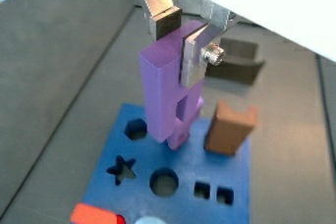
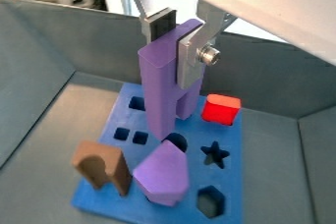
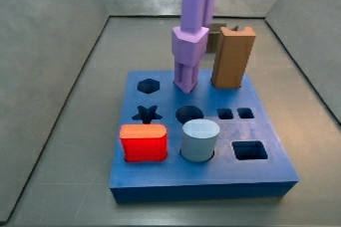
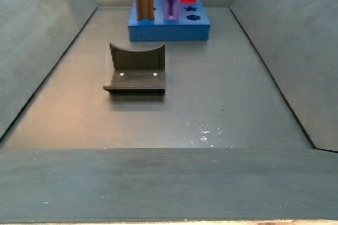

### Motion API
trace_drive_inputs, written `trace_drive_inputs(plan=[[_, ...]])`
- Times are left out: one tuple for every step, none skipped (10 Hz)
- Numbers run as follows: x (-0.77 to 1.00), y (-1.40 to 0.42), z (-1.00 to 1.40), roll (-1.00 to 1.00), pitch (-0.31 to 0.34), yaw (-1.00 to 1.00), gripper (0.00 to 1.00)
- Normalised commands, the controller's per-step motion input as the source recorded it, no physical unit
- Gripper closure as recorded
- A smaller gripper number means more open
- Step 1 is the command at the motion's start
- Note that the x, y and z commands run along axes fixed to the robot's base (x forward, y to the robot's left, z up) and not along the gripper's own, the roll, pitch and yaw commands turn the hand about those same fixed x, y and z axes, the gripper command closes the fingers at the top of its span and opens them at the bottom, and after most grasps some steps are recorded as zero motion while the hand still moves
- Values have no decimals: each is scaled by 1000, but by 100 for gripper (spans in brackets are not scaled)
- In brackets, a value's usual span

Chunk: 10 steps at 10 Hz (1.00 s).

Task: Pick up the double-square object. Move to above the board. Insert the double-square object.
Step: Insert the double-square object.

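My gripper [image 1: 182, 39] is shut on the double-square object [image 1: 160, 90], a slim lavender post, near its top, and shows the same in both wrist views [image 2: 175, 39]. The post [image 2: 160, 90] hangs upright over the middle of the blue board [image 1: 184, 164], its lower end well above the top face [image 2: 237, 179]. In a side view the post [image 3: 200, 2] runs out of the top of the frame, the gripper is out of view, and the post's lower end meets the purple column. The pair of small square holes [image 3: 234, 113] is open.
On the board [image 3: 200, 186] stand a brown block [image 3: 233, 57], a purple polygon-topped column [image 3: 186, 67], a red block [image 3: 143, 143] and a pale cylinder [image 3: 200, 139]. The dark fixture [image 4: 136, 71] stands on the grey floor away from the board [image 4: 169, 30]. Grey walls enclose the area.
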Motion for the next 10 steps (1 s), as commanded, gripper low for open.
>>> trace_drive_inputs(plan=[[471, -320, -386, 0, -14, -546, 100], [406, -323, -529, 114, -57, -611, 100], [203, -266, -531, 103, -63, -809, 100], [194, -240, -591, 157, -86, -829, 100], [197, -226, -631, 194, -94, -831, 100], [131, -97, -609, 194, -91, -917, 100], [29, -26, -529, 129, -71, -1000, 100], [6, 0, -509, 114, -60, -1000, 100], [0, 0, -469, 80, -54, -1000, 100], [214, -6, -303, 0, 0, -880, 100]])
